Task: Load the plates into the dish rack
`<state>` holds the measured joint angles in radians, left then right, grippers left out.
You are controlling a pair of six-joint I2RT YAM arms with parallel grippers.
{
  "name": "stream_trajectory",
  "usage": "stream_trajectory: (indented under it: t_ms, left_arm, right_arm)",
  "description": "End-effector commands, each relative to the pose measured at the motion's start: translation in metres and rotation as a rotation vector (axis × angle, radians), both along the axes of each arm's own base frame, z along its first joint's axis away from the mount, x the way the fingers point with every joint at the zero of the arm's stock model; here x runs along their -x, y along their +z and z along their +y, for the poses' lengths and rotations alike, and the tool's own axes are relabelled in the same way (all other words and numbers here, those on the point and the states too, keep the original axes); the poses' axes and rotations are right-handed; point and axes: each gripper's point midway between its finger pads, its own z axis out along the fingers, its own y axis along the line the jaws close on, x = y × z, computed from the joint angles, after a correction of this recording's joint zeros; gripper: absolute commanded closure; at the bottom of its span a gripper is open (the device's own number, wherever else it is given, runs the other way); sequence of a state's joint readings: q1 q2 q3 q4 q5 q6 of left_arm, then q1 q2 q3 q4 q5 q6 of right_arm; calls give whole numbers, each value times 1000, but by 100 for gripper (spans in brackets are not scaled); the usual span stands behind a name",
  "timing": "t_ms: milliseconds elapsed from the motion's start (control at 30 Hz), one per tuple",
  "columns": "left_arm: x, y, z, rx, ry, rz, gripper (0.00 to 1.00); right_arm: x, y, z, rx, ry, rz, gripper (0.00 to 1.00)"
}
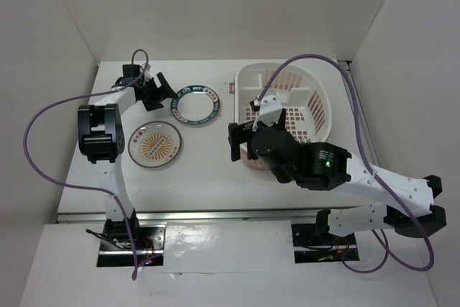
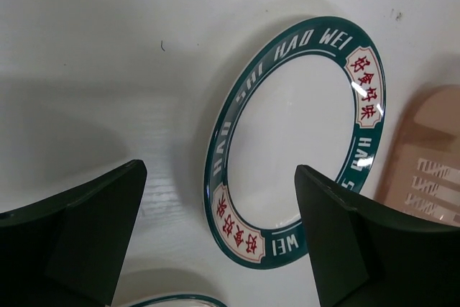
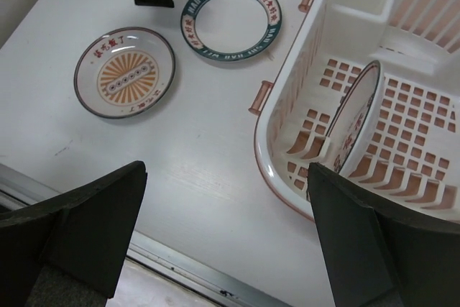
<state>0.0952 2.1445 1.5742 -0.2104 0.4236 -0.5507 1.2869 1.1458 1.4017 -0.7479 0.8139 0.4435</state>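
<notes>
L gripper (image 1: 165,90), jaws spread & empty, sits just left of the green plate (image 1: 195,103), which lies flat on the table (image 1: 201,170) betw. it & the rack (image 1: 316,84), so it's nearer than R gripper (image 3: 226,174), also spread.

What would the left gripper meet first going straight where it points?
Probably the green-rimmed plate, lying flat right ahead of the open left gripper, its rim framed between the jaws. Depth is unclear.
</notes>
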Motion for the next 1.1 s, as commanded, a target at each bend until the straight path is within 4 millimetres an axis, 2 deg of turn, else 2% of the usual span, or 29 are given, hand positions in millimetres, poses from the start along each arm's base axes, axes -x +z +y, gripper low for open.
stream_trajectory:
  t_ms: [0, 167, 200, 233, 300, 400, 433, 467, 567, 600, 700, 733, 767, 800, 933, 1033, 1067]
  left_arm:
    - [-12, 3, -1, -11, -26, -45, 2]
    - [-9, -19, -7, 38, -25, 5, 12]
    - [-7, -21, -9, 45, -31, 6, 22]
    - [-6, -28, -9, 47, -31, 20, 24]
    - [-5, -33, -14, 54, -32, 35, 26]
    - [-5, -34, -18, 45, -35, 36, 34]
    - [-4, -39, -24, 45, -46, 46, 37]
    - [-3, -44, -22, 38, -39, 55, 45]
    - [-2, -49, -23, 45, -31, 69, 45]
    - [-2, -49, -28, 45, -40, 69, 52]
    - [-1, -53, -28, 46, -40, 78, 66]
    - [-1, -53, -28, 46, -40, 78, 86]
    - [-3, -52, -26, 36, -32, 79, 94]
    - [2, -59, -26, 38, -32, 108, 100]
    - [-5, -46, -20, 9, -10, 82, 100]
    - [-5, -10, -17, -14, 7, 19, 100]
    - [-4, 1, -15, -22, 14, 1, 100]
  right_arm:
    - [2, 3, 18, -31, 64, -21, 0]
    - [8, 6, 24, -61, 107, -23, 0]
    - [8, 6, 24, -61, 107, -23, 0]
    - [9, 7, 27, -71, 118, -21, 0]
    - [10, 11, 24, -91, 115, -21, 0]
    - [12, 16, 18, -114, 112, -20, 0]
    - [12, 12, 18, -106, 112, -17, 0]
    - [12, 12, 18, -106, 112, -17, 0]
    - [13, 17, 17, -132, 109, -18, 0]
    - [13, 13, 18, -123, 109, -15, 0]
    - [13, 13, 18, -131, 106, -11, 0]
    - [13, 13, 18, -131, 106, -11, 0]
    - [13, 9, 18, -123, 106, -8, 0]
    - [14, 12, 16, -131, 106, -11, 0]
    - [11, 7, 14, -120, 88, -16, 0]
    - [8, 5, 12, -102, 71, -34, 0]
    - [7, 11, 14, -121, 74, -48, 0]
